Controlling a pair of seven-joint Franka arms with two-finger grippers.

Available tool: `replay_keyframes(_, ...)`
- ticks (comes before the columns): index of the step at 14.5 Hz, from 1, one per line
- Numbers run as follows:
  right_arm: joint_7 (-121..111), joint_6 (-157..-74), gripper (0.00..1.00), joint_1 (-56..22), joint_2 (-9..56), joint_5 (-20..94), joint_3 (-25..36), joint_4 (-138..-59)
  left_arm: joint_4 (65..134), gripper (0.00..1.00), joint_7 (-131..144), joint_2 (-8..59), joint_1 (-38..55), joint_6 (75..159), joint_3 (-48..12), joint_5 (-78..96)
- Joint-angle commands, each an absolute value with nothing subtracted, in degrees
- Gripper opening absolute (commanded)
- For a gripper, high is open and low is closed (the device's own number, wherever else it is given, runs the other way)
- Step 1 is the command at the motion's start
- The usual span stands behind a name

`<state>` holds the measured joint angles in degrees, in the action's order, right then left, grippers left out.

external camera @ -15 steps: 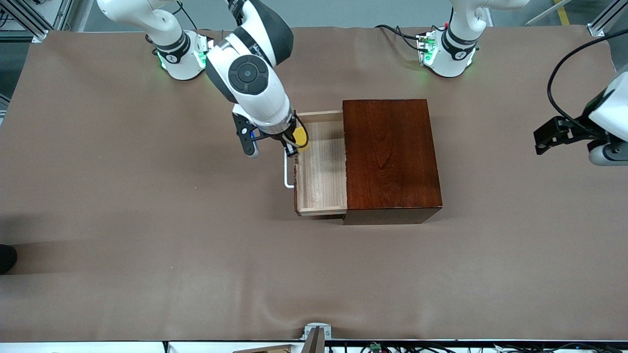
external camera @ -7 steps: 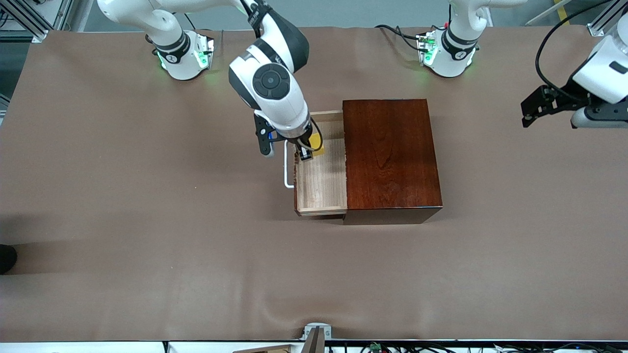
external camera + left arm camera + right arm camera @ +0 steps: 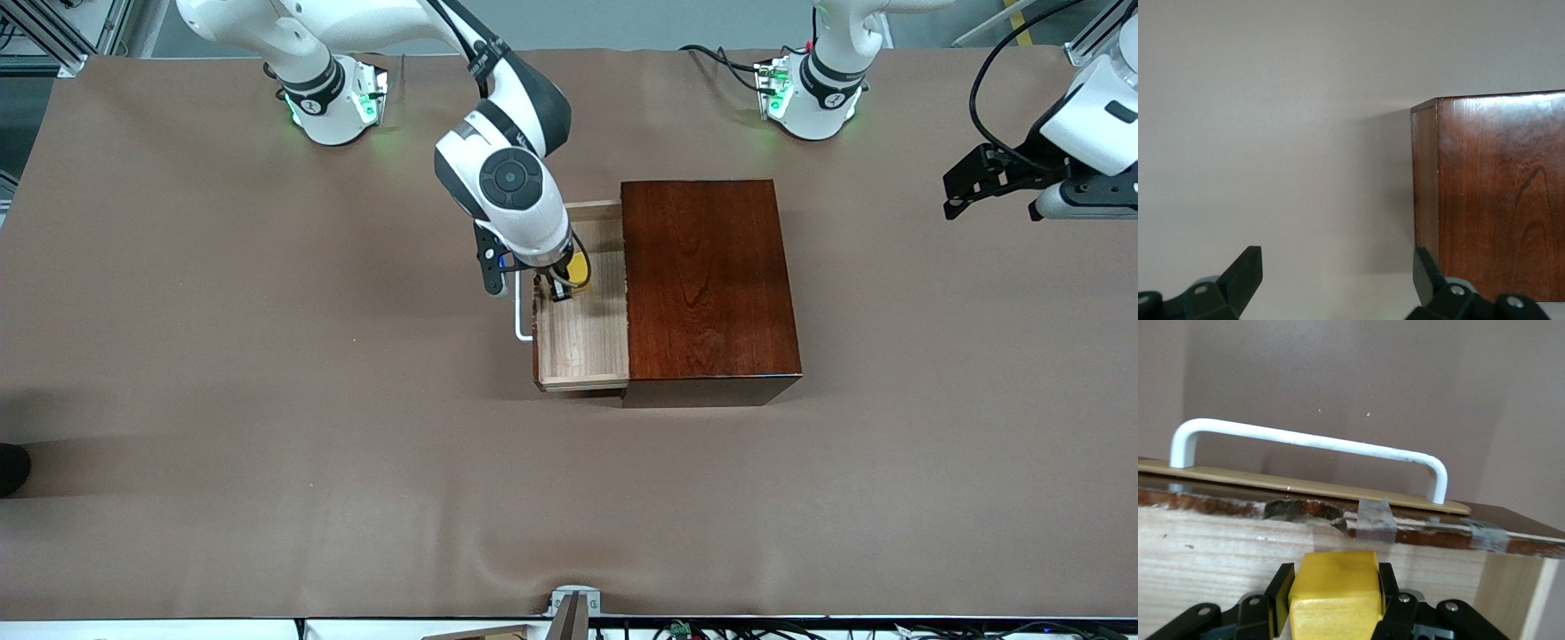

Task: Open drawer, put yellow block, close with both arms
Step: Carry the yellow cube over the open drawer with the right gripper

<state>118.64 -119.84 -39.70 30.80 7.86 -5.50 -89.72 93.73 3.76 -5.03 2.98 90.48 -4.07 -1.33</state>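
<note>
The drawer [image 3: 582,307] stands pulled out of the dark wooden box [image 3: 707,284] toward the right arm's end of the bench [image 3: 267,400], leaving its tray open. Over it, the right gripper [image 3: 562,286] has its 2 fingers clamped on the yellow block [image 3: 1333,590], held above the drawer's floor for release. The left gripper [image 3: 1338,280] waits, fingers wide, beside the box, likely for closing.

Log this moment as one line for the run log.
drawer: open | block: held by right gripper over drawer | left gripper: open, waiting beside box
</note>
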Motion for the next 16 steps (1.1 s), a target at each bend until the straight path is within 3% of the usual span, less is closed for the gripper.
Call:
replay_keyframes(1,120.1,-120.1,0.03,-41.2,32.2,7.7,-4.5,-88.5,94.3,1.0,2.8,-5.9,2.5,89.2,-4.9,-0.3)
replay_keyframes(3,122.2,-120.1,0.1,-41.4,32.6,6.4,-4.6,-88.5,93.3,1.0,2.8,-5.6,2.6,88.8,-4.9,-0.3)
replay_keyframes(4,122.3,-120.1,0.21,-41.5,32.9,6.2,-4.6,-88.5,92.2,1.0,3.2,-4.9,2.8,88.4,-4.9,-0.2)
replay_keyframes(7,122.4,-119.7,1.0,-41.7,32.9,6.2,-4.6,-88.3,90.7,1.0,3.9,-3.7,4.9,87.4,-5.7,0.1)
replay_keyframes(12,122.3,-116.1,1.0,-40.7,32.6,6.9,-4.6,-83.7,87.9,1.0,10.9,-0.5,6.9,87.4,-9.0,0.1)
replay_keyframes(16,122.1,-110.0,1.0,-39.7,32.4,6.6,-4.6,-78.1,84.5,1.0,24.6,5.4,7.3,87.4,-16.9,-0.4)
